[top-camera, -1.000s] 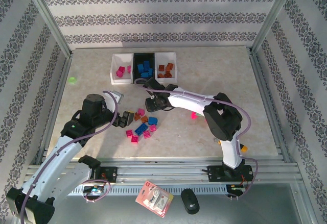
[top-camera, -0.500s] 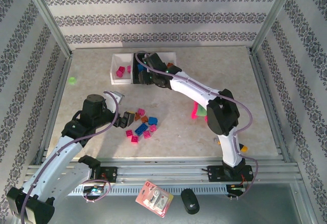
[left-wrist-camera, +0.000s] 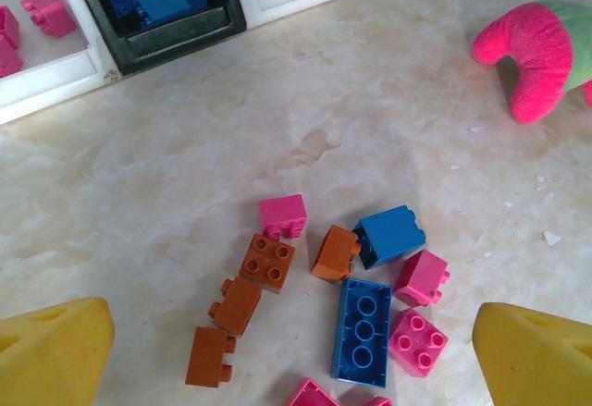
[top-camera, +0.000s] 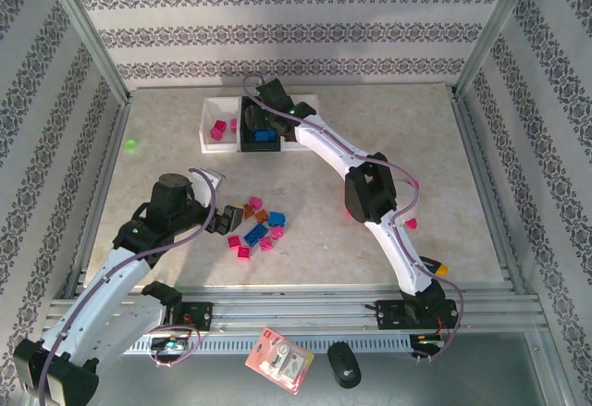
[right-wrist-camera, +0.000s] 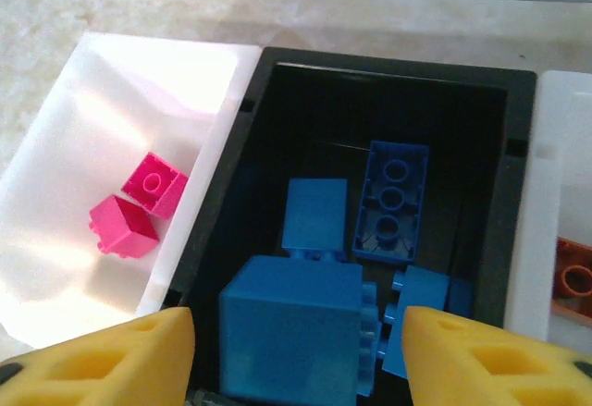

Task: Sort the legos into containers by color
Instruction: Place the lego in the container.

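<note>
My right gripper (right-wrist-camera: 296,350) hangs open over the black middle container (right-wrist-camera: 388,64). A blue lego (right-wrist-camera: 291,327) sits between its yellow fingers with a gap on each side, above other blue legos (right-wrist-camera: 392,198). In the left white container (right-wrist-camera: 139,92) lie three pink legos (right-wrist-camera: 153,184). An orange-brown lego (right-wrist-camera: 575,281) shows in the right white container. My left gripper (left-wrist-camera: 296,355) is open above the loose pile: brown (left-wrist-camera: 268,261), blue (left-wrist-camera: 362,330) and pink (left-wrist-camera: 422,276) legos. From above, the pile (top-camera: 259,230) lies right of the left gripper (top-camera: 222,216).
A pink-and-green toy (left-wrist-camera: 536,55) lies right of the pile. A small green bit (top-camera: 130,145) sits near the left wall. The metal rail at the near edge carries a card pack (top-camera: 279,358) and a black device (top-camera: 343,364).
The right arm swung from the pile up to the black container with the blue lego, then its jaws spread off it. The left arm has stayed put.
</note>
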You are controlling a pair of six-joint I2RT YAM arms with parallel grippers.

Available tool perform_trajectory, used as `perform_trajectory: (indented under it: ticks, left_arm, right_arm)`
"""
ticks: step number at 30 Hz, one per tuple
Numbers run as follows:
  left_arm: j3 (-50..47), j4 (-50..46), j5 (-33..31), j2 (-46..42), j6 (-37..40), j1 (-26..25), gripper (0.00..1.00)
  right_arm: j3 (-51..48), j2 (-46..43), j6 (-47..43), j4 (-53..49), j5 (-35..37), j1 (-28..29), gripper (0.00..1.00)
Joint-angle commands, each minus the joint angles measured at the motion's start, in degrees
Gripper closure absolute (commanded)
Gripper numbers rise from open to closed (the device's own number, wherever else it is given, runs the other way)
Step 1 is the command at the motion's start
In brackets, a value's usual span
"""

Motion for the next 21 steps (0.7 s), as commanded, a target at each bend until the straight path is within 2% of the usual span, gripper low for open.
perform_trajectory:
  ticks: [1,4,8,12,17,21]
  left_arm:
    - [1.4,-2.1,-2.6,1.0,1.6,0.4,0.01]
    - [1.4,-2.9,-4.5,1.7,3.4,0.3,0.01]
    - [1.7,-4.7,-9.6,3.9,8.5,0.4,0.01]
    - [2.4,-8.6,-11.8,8.3,13.7,0.4,0.00]
    - [2.0,-8.7,-11.8,12.8,15.7,0.4,0.08]
    - [2.7,-9.0,-13.2,18.3,14.4,0.3,0.12]
  right_arm:
    - [2.6,-3.4,-4.3,-0.4,-3.0,-0.4,0.28]
    - [-4.3,-9.4,-6.1,1.2,-5.2,-0.4,0.25]
    - [-21.0,-20.6,-7.2,8.2,-7.5,0.1,0.22]
    - [-35.4,-29.9,-6.9,13.0,-7.3,0.0,0.21]
    - [-45.7,-37.2,-6.9,14.7,-7.4,-0.1,0.20]
    - [-51.9,-41.1,-6.4,17.2,-14.0,0.0,0.18]
